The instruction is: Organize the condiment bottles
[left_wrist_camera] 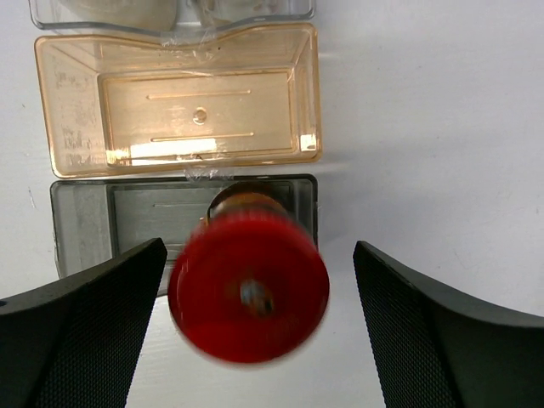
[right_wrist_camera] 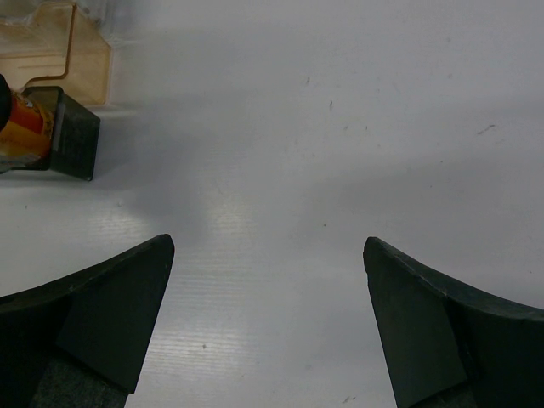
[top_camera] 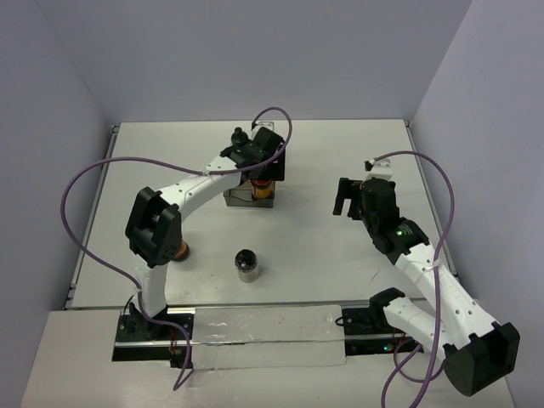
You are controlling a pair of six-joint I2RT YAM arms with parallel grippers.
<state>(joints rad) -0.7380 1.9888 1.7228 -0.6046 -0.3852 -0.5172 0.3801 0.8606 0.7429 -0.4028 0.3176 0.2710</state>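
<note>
Left gripper (left_wrist_camera: 259, 251): fingers spread, a clear gap on each side of the red-capped bottle (left_wrist_camera: 248, 289) directly beneath. The bottle stands in the right end of the grey tray (left_wrist_camera: 85, 223). The amber tray (left_wrist_camera: 178, 102) lies just beyond, edges touching.

Right gripper (right_wrist_camera: 268, 255): fingers spread over bare table (right_wrist_camera: 340, 127). The black-capped bottle (top_camera: 247, 265) stands well apart from it.

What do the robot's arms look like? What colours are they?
Both arms are white tubes with chunky black joints. The left arm and the right arm each trail a looping purple cable. A tiny green light glows on the right one. The jaws are black wedges, mesh-textured on the left pair.
</note>
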